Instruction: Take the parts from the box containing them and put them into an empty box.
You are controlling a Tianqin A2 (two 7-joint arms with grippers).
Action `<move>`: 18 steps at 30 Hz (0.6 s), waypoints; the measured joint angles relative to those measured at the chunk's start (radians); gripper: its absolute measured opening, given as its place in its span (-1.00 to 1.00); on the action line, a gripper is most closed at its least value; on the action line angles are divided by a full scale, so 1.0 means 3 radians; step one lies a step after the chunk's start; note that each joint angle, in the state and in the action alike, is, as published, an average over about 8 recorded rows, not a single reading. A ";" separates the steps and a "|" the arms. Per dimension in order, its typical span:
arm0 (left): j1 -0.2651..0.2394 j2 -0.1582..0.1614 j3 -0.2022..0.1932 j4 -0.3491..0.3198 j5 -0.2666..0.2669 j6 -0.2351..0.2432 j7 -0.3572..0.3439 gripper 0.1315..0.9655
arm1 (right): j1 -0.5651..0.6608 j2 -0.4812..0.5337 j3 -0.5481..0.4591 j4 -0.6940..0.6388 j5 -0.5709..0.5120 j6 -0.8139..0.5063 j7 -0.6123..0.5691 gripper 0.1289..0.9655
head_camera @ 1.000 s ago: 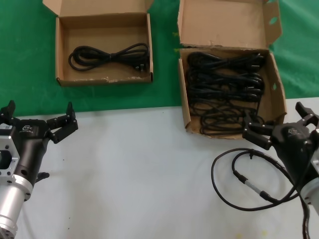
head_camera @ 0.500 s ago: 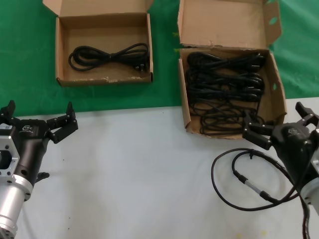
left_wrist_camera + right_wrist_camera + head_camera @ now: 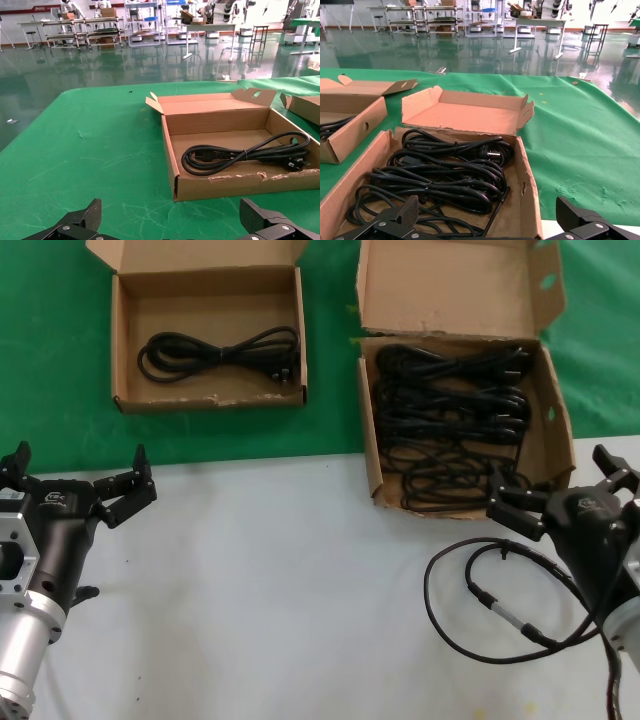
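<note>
The left gripper hovers low over the white part of the table, at its left edge, jaws spread wide and holding nothing. Beyond it, on the green cloth, sits the smaller shallow box, lid flap folded back. One power cord lies inside as a long looped bundle, its long axis running side to side across the box (plug end toward the right wall).

To the right stands the larger deeper box, straddling the line between cloth and white surface. It holds a heap of cords, stacked front to back, each also lying side to side; they tangle too much to count surely.

The right gripper hangs just at that box's front right corner, jaws wide apart and empty. In front of it a single black cable with a silver connector loops on the table.
</note>
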 joint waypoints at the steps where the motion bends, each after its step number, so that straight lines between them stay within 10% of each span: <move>1: 0.0000 0.0000 0.0000 0.0000 0.0000 0.0000 0.0000 1.00 | 0.0000 0.0000 0.0000 0.0000 0.0000 0.0000 0.0000 1.00; 18: 0.0000 0.0000 0.0000 0.0000 0.0000 0.0000 0.0000 1.00 | 0.0000 0.0000 0.0000 0.0000 0.0000 0.0000 0.0000 1.00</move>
